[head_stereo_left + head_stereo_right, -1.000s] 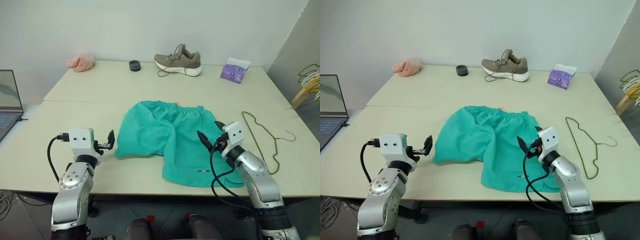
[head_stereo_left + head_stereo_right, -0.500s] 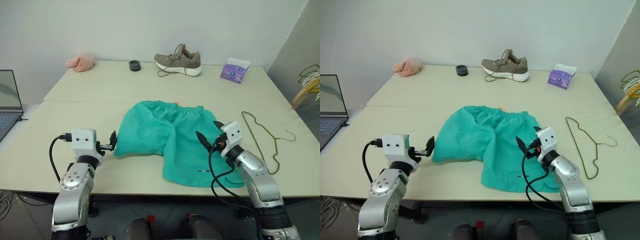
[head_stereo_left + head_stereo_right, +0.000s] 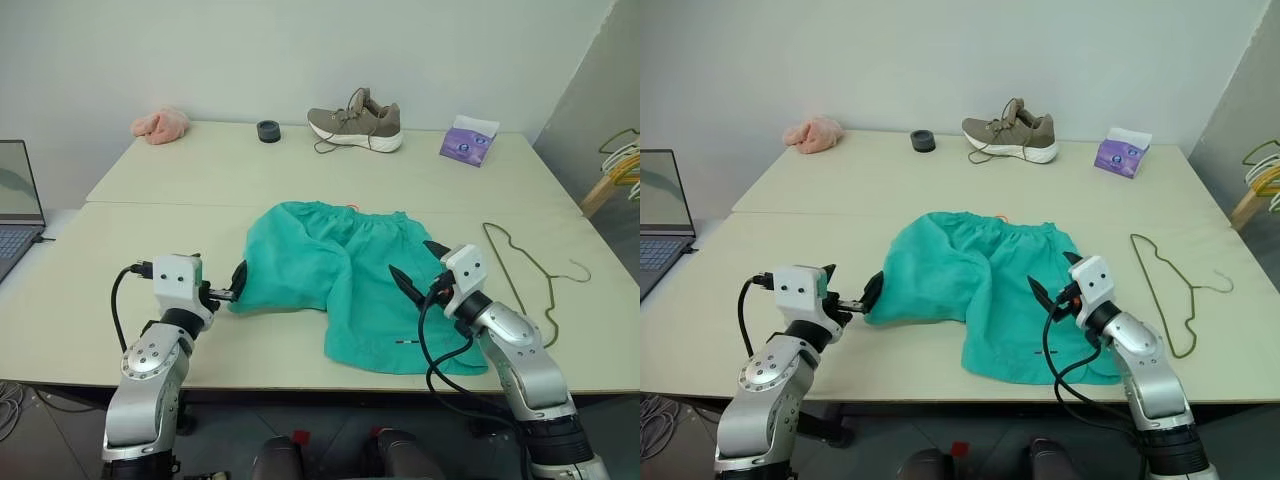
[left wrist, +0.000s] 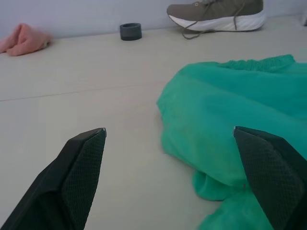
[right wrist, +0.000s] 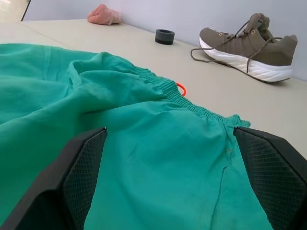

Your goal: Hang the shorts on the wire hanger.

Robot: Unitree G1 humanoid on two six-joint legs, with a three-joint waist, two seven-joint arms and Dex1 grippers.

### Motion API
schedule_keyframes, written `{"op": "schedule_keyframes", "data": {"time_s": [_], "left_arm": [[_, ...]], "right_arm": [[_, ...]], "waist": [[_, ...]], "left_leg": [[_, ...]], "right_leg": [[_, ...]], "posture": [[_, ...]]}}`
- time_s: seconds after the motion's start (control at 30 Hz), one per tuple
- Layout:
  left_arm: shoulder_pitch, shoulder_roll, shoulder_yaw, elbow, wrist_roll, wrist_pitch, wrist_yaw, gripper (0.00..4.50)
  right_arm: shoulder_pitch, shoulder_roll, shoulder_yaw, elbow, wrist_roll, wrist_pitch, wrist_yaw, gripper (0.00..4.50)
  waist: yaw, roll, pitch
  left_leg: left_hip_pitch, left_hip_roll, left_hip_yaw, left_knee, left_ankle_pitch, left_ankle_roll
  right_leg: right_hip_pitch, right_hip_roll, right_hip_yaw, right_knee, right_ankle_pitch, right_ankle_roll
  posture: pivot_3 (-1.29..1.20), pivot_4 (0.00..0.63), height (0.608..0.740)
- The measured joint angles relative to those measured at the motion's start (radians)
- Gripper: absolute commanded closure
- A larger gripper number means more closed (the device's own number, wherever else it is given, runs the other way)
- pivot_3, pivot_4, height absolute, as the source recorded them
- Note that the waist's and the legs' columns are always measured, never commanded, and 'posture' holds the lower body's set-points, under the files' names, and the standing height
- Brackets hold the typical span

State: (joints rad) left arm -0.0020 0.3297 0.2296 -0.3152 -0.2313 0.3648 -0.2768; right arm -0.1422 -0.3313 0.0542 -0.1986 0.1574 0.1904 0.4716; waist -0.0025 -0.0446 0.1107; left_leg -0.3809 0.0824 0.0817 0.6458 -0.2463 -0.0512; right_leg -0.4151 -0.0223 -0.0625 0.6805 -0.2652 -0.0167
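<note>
The shorts (image 3: 335,282), limp and light on the worktop (image 3: 180,180), should bunch when lifted, so both spread pincers, left (image 3: 226,288) and right (image 3: 415,268), best pinch the firmer waistband.

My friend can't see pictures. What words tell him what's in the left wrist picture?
Teal-green shorts lie crumpled on a pale table, between the left gripper's two open black fingers. Farther back sit a brown shoe, a small dark ring and a pink cloth.

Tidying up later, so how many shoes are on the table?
1. A single grey-brown sneaker with a white sole stands at the table's far edge, between the black ring and the purple tissue pack.
</note>
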Motion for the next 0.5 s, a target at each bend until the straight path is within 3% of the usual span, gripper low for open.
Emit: {"op": "schedule_keyframes", "data": {"time_s": [0.2, 0.5], "left_arm": [[-0.025, 0.052, -0.003, 0.0, -0.04, 0.0, -0.083, 0.01], [-0.078, 0.363, 0.027, -0.039, -0.241, 0.131, -0.408, 0.01]], "right_arm": [[0.0, -0.015, -0.006, 0.0, 0.0, 0.004, -0.001, 0.0], [-0.037, -0.078, -0.069, 0.04, 0.029, 0.152, 0.009, 0.0]], "waist": [[-0.002, 0.0, 0.0], [-0.009, 0.0, 0.0]], "left_leg": [[0.0, 0.0, 0.001, 0.0, 0.0, 0.0], [0.0, 0.0, 0.0, 0.0, 0.0, 0.0]], "right_leg": [[0.0, 0.0, 0.0, 0.0, 0.0, 0.0], [0.0, 0.0, 0.0, 0.0, 0.0, -0.001]], "posture": [[-0.01, 0.072, 0.74], [-0.01, 0.069, 0.74]]}}
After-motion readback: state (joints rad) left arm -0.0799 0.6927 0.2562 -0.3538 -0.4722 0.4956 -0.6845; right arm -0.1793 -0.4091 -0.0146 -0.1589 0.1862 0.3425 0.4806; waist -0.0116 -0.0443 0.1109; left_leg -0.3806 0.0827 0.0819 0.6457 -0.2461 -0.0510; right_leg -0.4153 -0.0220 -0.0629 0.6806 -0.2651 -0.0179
